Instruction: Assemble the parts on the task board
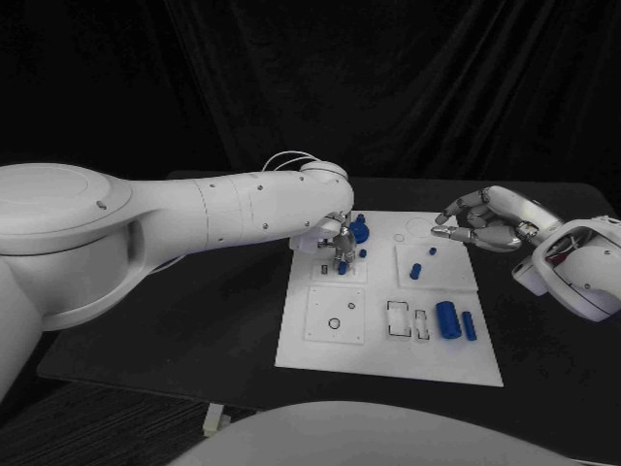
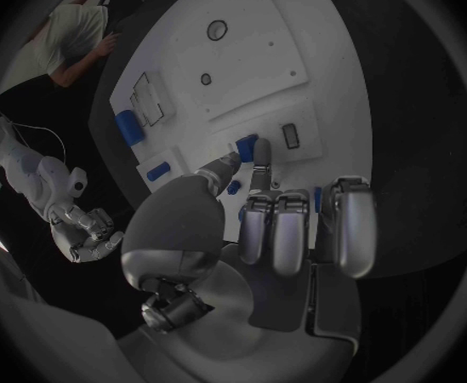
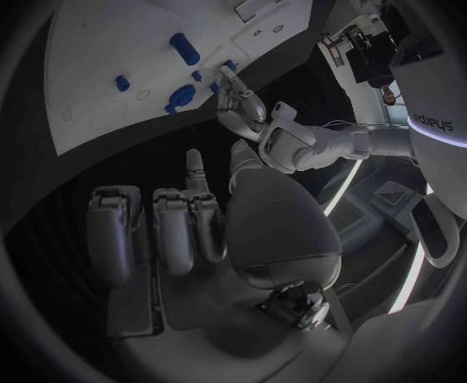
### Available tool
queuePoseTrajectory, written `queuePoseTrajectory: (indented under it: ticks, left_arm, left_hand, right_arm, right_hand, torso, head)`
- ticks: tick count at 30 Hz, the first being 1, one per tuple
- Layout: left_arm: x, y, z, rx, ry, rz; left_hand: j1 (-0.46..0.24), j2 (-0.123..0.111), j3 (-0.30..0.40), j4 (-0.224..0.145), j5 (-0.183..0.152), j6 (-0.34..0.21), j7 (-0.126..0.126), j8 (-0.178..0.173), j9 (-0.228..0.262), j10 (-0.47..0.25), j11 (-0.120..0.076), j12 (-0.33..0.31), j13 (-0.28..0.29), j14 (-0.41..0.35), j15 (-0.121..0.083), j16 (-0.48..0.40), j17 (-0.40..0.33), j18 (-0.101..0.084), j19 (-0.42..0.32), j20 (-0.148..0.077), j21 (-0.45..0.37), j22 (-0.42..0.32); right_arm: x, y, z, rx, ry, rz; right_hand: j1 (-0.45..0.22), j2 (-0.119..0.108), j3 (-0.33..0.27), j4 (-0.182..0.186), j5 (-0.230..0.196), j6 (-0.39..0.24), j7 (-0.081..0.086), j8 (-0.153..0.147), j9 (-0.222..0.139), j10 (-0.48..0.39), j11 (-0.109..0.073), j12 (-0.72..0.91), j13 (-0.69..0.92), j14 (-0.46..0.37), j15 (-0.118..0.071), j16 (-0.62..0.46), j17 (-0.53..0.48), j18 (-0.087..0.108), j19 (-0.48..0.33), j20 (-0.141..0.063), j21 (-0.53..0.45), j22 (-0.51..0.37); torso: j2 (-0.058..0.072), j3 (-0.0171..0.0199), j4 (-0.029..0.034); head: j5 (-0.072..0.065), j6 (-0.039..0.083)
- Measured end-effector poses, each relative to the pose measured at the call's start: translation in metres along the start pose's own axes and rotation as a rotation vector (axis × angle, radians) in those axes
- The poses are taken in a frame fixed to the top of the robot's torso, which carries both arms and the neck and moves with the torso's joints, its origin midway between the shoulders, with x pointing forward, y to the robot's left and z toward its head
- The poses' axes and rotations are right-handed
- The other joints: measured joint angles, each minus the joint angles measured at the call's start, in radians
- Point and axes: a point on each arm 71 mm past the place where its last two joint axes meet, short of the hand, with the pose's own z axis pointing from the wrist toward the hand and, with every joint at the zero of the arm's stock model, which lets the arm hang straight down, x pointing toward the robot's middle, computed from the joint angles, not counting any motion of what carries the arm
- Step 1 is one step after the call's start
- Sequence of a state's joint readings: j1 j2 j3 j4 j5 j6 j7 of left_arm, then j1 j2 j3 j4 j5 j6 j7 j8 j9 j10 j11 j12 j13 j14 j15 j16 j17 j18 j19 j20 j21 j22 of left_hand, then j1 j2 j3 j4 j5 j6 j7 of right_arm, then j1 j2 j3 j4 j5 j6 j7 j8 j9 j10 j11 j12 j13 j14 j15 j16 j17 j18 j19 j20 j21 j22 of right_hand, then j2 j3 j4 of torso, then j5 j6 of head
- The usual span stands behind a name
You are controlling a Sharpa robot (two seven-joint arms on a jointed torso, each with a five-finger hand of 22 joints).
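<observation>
My left hand (image 1: 342,243) pinches a small blue part (image 2: 246,144) at the task board (image 1: 389,361)'s far left. It looks rigid, light and probably slick; I'd hold its sides. My right hand (image 1: 487,221) hovers curled, empty.

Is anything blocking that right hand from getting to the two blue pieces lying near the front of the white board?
Nothing visible does. The right hand hovers off the task board's far right corner, holding nothing, and the two blue pieces lie in the open on bare board. The left hand works farther over.
</observation>
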State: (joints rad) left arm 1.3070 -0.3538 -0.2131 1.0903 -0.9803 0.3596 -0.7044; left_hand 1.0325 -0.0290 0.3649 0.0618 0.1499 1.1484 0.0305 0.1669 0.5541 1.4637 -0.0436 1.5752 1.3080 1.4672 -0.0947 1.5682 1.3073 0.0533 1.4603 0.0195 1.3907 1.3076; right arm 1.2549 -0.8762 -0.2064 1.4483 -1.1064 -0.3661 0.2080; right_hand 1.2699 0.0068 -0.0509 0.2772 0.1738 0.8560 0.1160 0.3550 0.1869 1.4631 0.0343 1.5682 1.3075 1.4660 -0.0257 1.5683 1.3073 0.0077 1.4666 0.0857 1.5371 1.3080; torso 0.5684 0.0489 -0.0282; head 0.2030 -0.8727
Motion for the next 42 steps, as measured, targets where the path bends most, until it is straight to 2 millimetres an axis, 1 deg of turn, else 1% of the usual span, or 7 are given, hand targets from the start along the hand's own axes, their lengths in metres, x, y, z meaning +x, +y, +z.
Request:
queuePoseTrajectory:
  ticks: [9, 12, 16, 20, 23, 39, 42]
  left_arm:
    - [-0.0010, 0.0007, 0.0008, -0.005, 0.002, 0.002]
    - [-0.0010, 0.0009, 0.0009, -0.005, 0.003, 0.004]
    - [-0.0010, 0.0013, 0.0009, -0.007, 0.004, 0.007]
    - [-0.0009, 0.0022, 0.0009, -0.008, 0.004, 0.010]
    - [-0.0008, 0.0030, 0.0009, -0.010, 0.003, 0.012]
    - [-0.0001, 0.0084, 0.0002, -0.013, 0.001, 0.011]
    - [0.0006, 0.0094, -0.0003, -0.012, -0.001, 0.009]
  left_hand:
    - [-0.028, 0.000, -0.056, 0.056, -0.056, -0.007, 0.007, -0.014, -0.002, -0.001, -0.001, 0.000, 0.000, 0.000, 0.000, 0.000, 0.000, 0.000, 0.000, 0.000, -0.009, 0.000]
    - [-0.029, -0.001, -0.060, 0.060, -0.062, -0.007, 0.007, -0.014, -0.002, -0.001, -0.001, 0.000, 0.000, 0.000, 0.000, 0.000, 0.000, 0.000, 0.000, 0.000, -0.013, 0.000]
    - [-0.029, -0.001, -0.060, 0.060, -0.061, -0.009, 0.009, -0.018, -0.002, 0.002, 0.002, 0.000, 0.000, 0.000, 0.000, 0.000, 0.000, 0.000, 0.000, 0.000, -0.014, 0.000]
    - [-0.019, 0.009, -0.064, 0.055, -0.043, -0.016, 0.009, -0.019, -0.001, 0.002, 0.002, 0.000, 0.000, 0.000, 0.000, 0.000, 0.000, 0.000, 0.000, 0.000, -0.018, 0.000]
    - [-0.012, 0.004, -0.064, 0.055, -0.039, -0.016, 0.009, -0.019, 0.002, 0.002, 0.002, 0.000, 0.000, 0.000, 0.000, 0.000, 0.000, 0.000, 0.000, 0.000, -0.018, 0.000]
    - [0.019, 0.004, -0.076, 0.043, -0.039, -0.027, 0.012, -0.024, 0.012, 0.002, 0.002, 0.000, 0.000, 0.000, 0.000, 0.000, 0.000, 0.000, -0.004, 0.004, -0.022, 0.000]
    - [0.019, 0.004, -0.079, 0.046, -0.048, -0.029, 0.015, -0.024, 0.017, 0.002, 0.002, 0.000, 0.000, 0.000, 0.000, 0.000, 0.000, 0.000, -0.004, 0.004, -0.022, 0.000]
  right_arm:
    - [0.0013, -0.0006, -0.0005, 0.002, 0.004, 0.002]
    - [0.0020, -0.0010, -0.0007, 0.003, 0.006, 0.003]
    - [0.0030, -0.0017, -0.0011, 0.005, 0.009, 0.004]
    - [0.0034, -0.0020, -0.0013, 0.006, 0.011, 0.005]
    - [0.0036, -0.0023, -0.0014, 0.007, 0.013, 0.005]
    - [0.0047, -0.0031, -0.0019, 0.009, 0.017, 0.007]
    - [0.0047, -0.0033, -0.0021, 0.010, 0.018, 0.007]
  right_hand:
    - [0.000, 0.000, 0.000, 0.000, 0.000, 0.000, 0.000, 0.000, 0.000, 0.000, 0.000, 0.000, 0.000, 0.000, 0.000, 0.000, 0.000, 0.000, 0.000, 0.000, 0.000, 0.000]
    - [0.000, 0.000, 0.000, 0.000, 0.000, 0.000, 0.000, 0.000, 0.000, 0.000, 0.000, 0.000, 0.000, 0.000, 0.000, 0.000, 0.000, 0.000, 0.000, 0.000, 0.000, 0.000]
    - [0.000, 0.000, 0.000, 0.000, 0.000, 0.000, 0.000, 0.000, 0.000, 0.000, 0.000, 0.000, 0.000, 0.000, 0.000, 0.000, 0.000, 0.000, 0.000, 0.000, 0.000, 0.000]
    - [0.000, 0.000, 0.000, 0.000, 0.000, 0.000, 0.000, 0.000, 0.000, 0.000, 0.000, 0.000, 0.000, 0.000, 0.000, 0.000, 0.000, 0.000, 0.000, 0.000, 0.000, 0.000]
    - [0.000, 0.000, 0.000, 0.000, 0.000, 0.000, 0.000, 0.000, 0.000, 0.000, 0.000, 0.000, 0.000, 0.000, 0.000, 0.000, 0.000, 0.000, 0.000, 0.000, 0.000, 0.000]
    - [0.000, 0.000, 0.000, 0.000, 0.000, 0.000, 0.000, 0.000, 0.000, 0.000, 0.000, 0.000, 0.000, 0.000, 0.000, 0.000, 0.000, 0.000, 0.000, 0.000, 0.000, 0.000]
    - [0.000, 0.000, 0.000, 0.000, 0.000, 0.000, 0.000, 0.000, 0.000, 0.000, 0.000, 0.000, 0.000, 0.000, 0.000, 0.000, 0.000, 0.000, 0.000, 0.000, 0.000, 0.000]
  torso:
    - [0.000, 0.0000, -0.0005]
    - [0.000, 0.0000, -0.0005]
    - [0.000, 0.0002, -0.0004]
    - [0.000, 0.0002, -0.0002]
    - [0.000, 0.0002, 0.0000]
    - [-0.001, 0.0002, 0.0000]
    - [-0.001, 0.0002, 0.0004]
  head:
    - [0.000, 0.000]
    - [0.001, 0.000]
    - [0.001, 0.000]
    - [0.001, 0.000]
    - [0.002, 0.000]
    - [0.002, 0.000]
    - [0.002, 0.000]
